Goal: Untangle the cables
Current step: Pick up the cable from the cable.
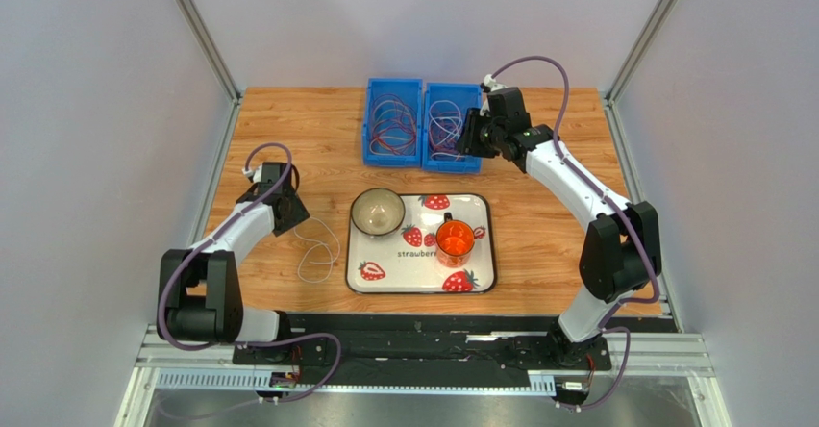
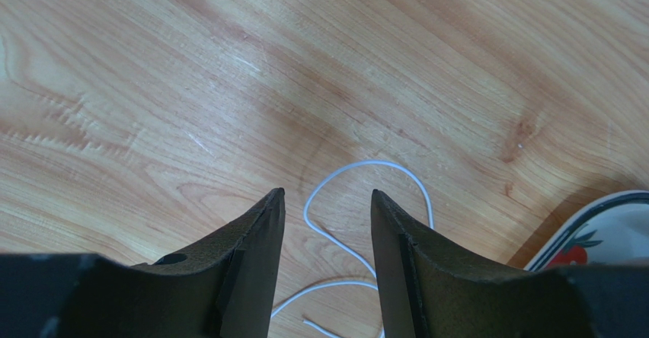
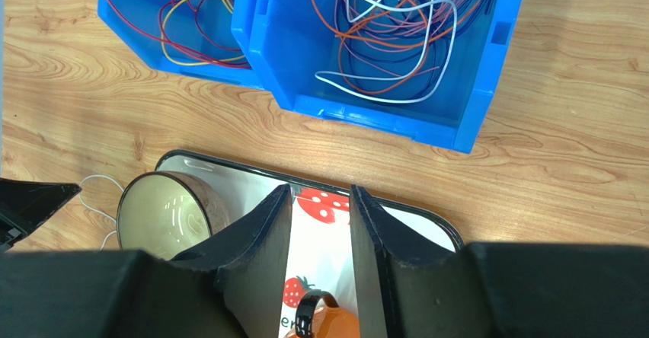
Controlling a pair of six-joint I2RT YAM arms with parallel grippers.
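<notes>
tray (image 1: 415, 271) reads "strawberr"; white cable (image 2: 366, 162) lies loose beside it.

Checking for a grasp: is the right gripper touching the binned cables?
Apart. Right wrist view: right gripper is empty; cables lie in the blue bin, beyond its fingertips.

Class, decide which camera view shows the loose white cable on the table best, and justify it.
Left wrist: the white cable shows close-up, its curve in sharp detail. The top view gives only a faint loop left of the tray; the right wrist catches a sliver beside the bowl.
</notes>
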